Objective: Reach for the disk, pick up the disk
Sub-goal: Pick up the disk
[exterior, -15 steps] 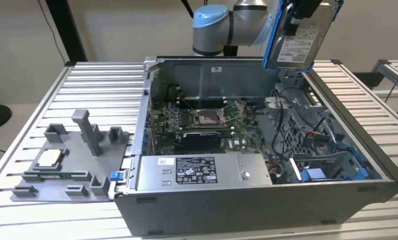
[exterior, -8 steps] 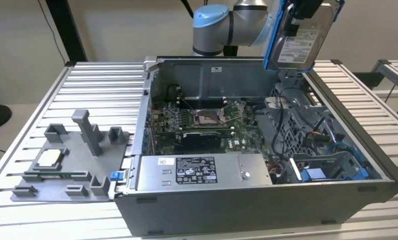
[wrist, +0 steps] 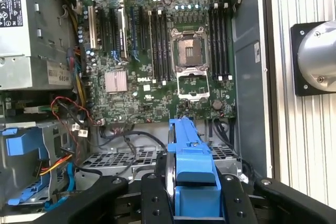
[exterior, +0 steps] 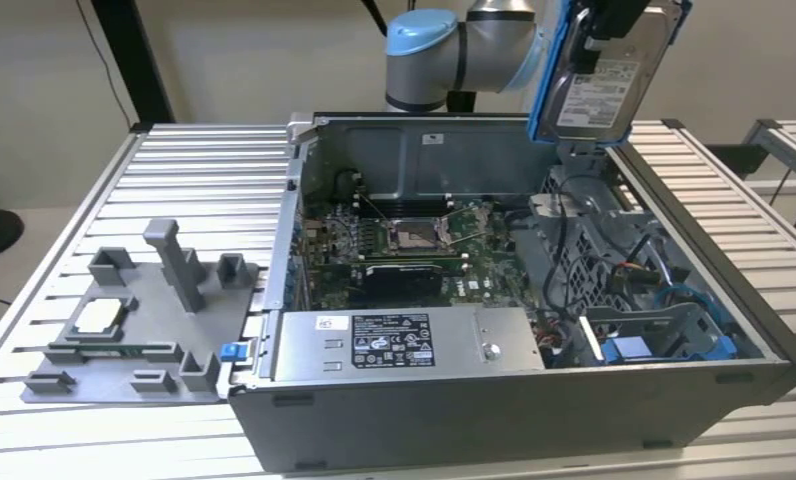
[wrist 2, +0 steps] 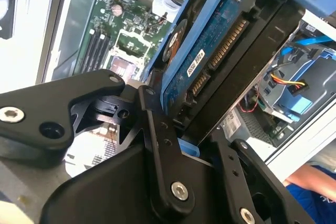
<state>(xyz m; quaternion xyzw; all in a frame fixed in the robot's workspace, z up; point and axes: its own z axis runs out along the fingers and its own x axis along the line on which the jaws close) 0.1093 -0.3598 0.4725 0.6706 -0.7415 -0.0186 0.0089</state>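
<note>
The disk [exterior: 602,80], silver-grey with a white label and a bright blue frame, hangs upright in the air above the open computer case's back right corner. My gripper [exterior: 612,35] is shut on it from above. In the second wrist view the disk [wrist 2: 210,61] shows its blue circuit board and connector side, clamped between my black fingers [wrist 2: 157,145]. In the first wrist view the disk's blue frame edge [wrist: 191,166] stands between the two fingers [wrist: 152,200], high over the motherboard.
The open computer case [exterior: 505,410] holds a motherboard [exterior: 398,245], a grey power supply box with a white sticker [exterior: 391,345], cables and a blue drive bay [exterior: 665,345]. A grey fixture [exterior: 145,320] with a small white-topped chip [exterior: 98,315] lies on the slatted table [exterior: 198,170].
</note>
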